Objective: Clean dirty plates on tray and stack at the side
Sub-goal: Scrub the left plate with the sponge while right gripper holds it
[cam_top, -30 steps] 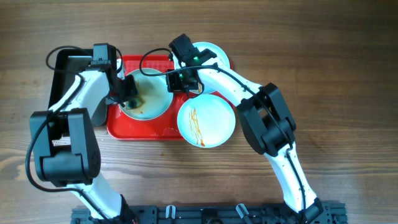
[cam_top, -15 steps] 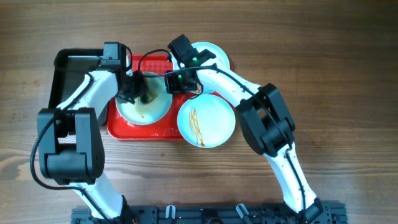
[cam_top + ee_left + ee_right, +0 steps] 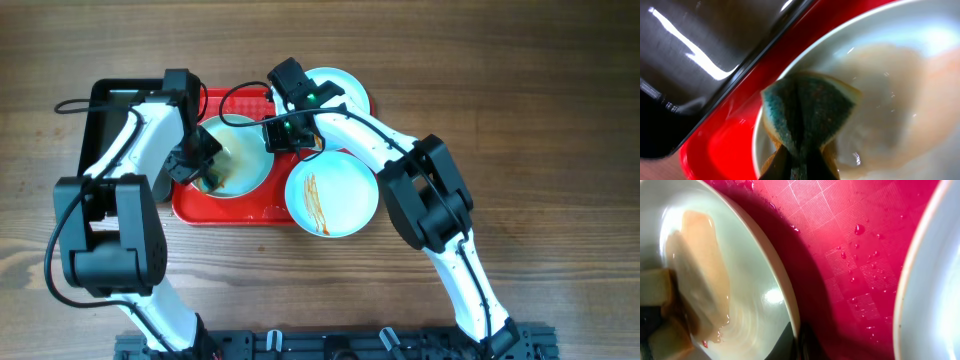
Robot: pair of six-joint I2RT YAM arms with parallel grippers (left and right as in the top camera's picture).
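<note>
A pale plate (image 3: 240, 160) smeared with brown sauce lies on the red tray (image 3: 205, 208). My left gripper (image 3: 205, 172) is shut on a green and yellow sponge (image 3: 807, 112) and presses it onto the plate's left side (image 3: 900, 100). My right gripper (image 3: 281, 135) is shut on that plate's right rim (image 3: 785, 295), holding it. A second plate (image 3: 332, 193) with orange streaks lies at the tray's right edge. A plate with some orange sauce on it sits behind the right arm, its rim also in the right wrist view (image 3: 920, 280).
A black tub (image 3: 100, 110) stands left of the tray, its glossy wall in the left wrist view (image 3: 700, 60). The tray floor is wet with droplets (image 3: 855, 255). Bare wooden table (image 3: 540, 150) surrounds everything.
My left gripper has swept the sponge from the plate's middle back to its lower left side. The right gripper has stayed clamped on the rim.
</note>
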